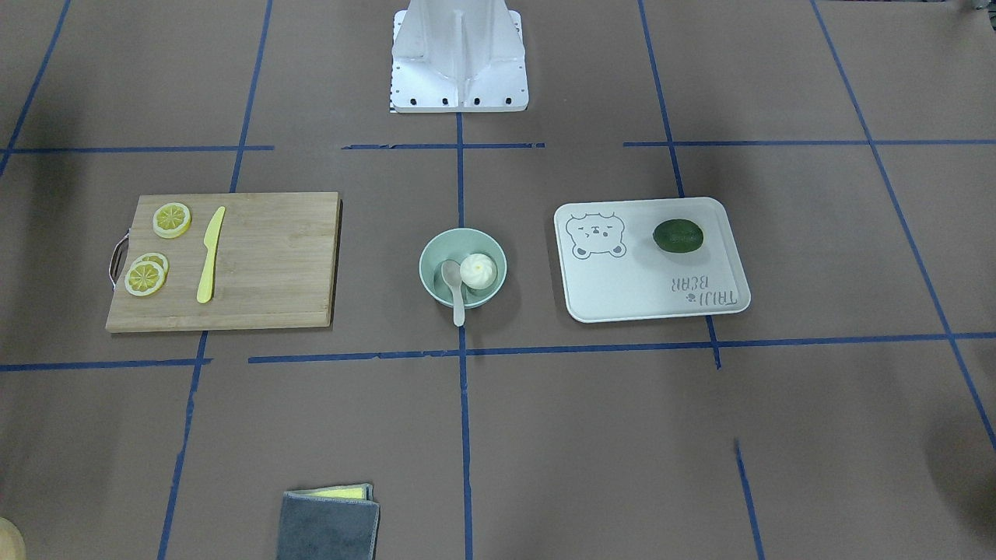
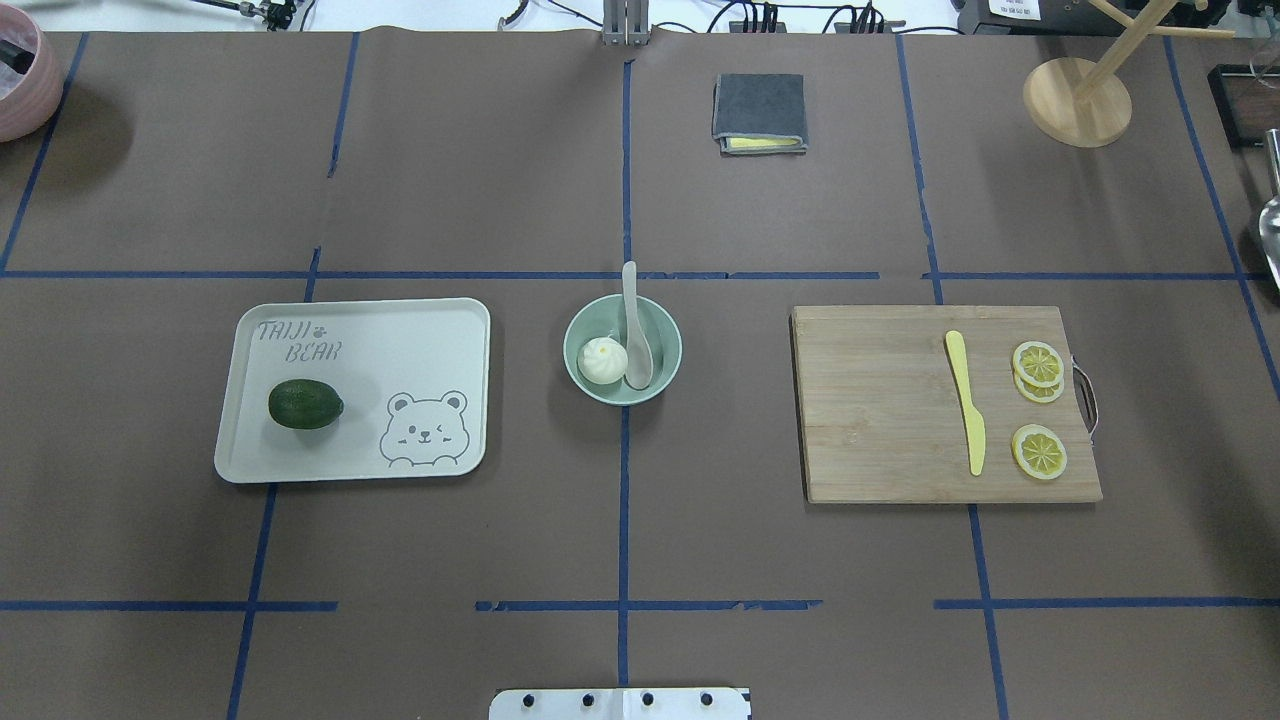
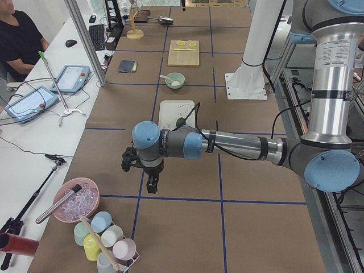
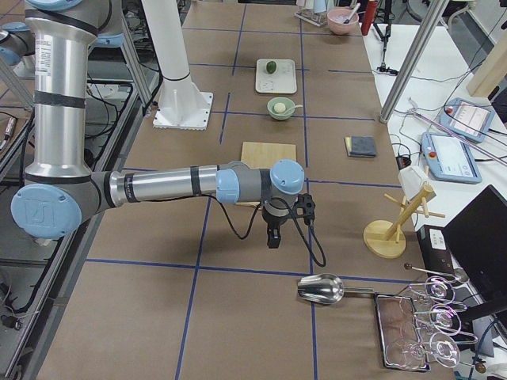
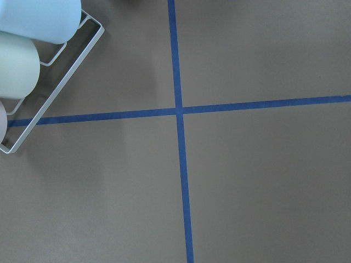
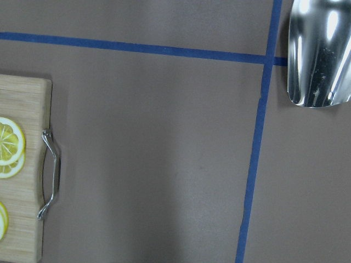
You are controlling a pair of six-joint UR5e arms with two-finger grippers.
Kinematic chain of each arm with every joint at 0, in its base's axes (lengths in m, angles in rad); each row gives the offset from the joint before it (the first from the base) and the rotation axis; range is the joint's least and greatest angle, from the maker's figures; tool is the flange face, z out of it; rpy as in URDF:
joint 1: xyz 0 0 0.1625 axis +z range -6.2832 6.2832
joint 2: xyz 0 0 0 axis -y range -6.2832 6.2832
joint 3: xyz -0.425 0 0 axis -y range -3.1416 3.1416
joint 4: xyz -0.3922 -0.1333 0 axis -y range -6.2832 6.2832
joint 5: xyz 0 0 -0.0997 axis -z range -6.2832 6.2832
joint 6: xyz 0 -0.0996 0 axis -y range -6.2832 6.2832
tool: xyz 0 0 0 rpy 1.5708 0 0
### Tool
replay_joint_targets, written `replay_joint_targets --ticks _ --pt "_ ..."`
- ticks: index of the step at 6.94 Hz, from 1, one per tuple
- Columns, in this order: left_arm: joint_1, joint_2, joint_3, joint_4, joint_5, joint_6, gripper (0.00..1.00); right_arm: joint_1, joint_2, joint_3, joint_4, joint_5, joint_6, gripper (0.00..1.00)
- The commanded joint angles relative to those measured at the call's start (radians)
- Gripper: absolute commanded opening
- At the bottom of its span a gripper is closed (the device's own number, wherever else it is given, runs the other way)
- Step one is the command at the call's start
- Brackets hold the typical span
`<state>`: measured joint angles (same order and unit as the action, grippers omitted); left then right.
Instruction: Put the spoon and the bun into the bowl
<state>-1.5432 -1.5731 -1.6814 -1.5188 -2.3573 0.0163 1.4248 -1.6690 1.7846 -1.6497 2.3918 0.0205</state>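
Shows spoon in bowl beside bun, handle over rim pointing away from robot. Cannot tell left gripper's or right gripper's spread.

Each arm stretches out level, wrist turned down. The left gripper and right gripper hang pointing straight down below their wrists (whether the jaws are parted cannot be told).

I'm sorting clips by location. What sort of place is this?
Probably a robotics lab, not a kitchen: the table is papered brown and gridded with blue tape, two robot arms reach over it, and a person sits at a side desk with tablets.
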Motion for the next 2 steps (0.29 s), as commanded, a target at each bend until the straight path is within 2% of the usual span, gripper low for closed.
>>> replay_joint_targets --ticks 1,2 --pt "0.0 -0.005 0.006 -0.001 0.001 0.001 1.0 0.02 0.026 -0.007 0.001 -0.02 -0.037 1.0" --pt "-0.001 -0.016 0.006 0.0 0.001 0.001 1.0 0.029 0.041 -0.004 -0.002 -0.034 -0.037 1.0"
